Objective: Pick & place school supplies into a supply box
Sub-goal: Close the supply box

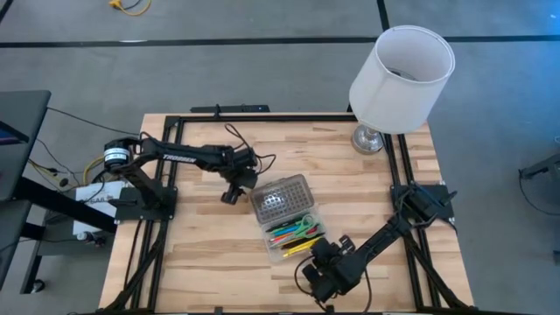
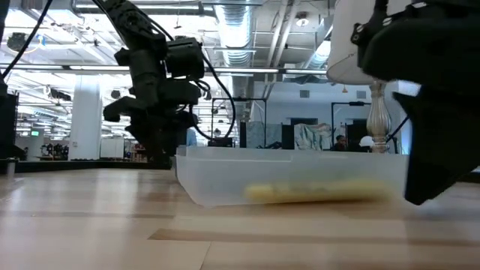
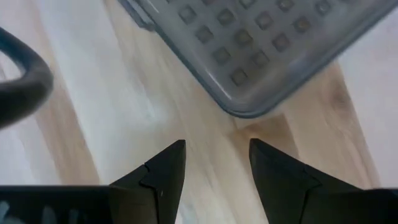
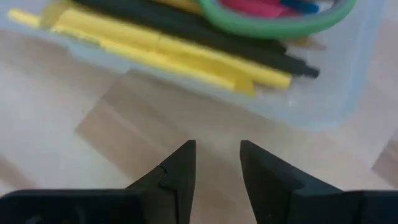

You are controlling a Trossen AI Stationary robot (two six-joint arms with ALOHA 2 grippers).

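supply box (image 2: 292,176) blurred in low view — lid (image 3: 261,43) cut off by frame edge

Both arms low over the table, grippers empty.
The left gripper (image 1: 231,194) points down at the end of an arm stretched out from its base, its fingers (image 3: 163,177) parted with nothing between them. The right gripper (image 1: 320,259) hangs from a bent arm, fingers (image 4: 176,176) apart, holding nothing.

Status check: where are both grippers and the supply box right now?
Left gripper open, empty, beside grey lid. Right gripper open, empty, at supply box near end. Supplies inside. Lamp clear, far corner.
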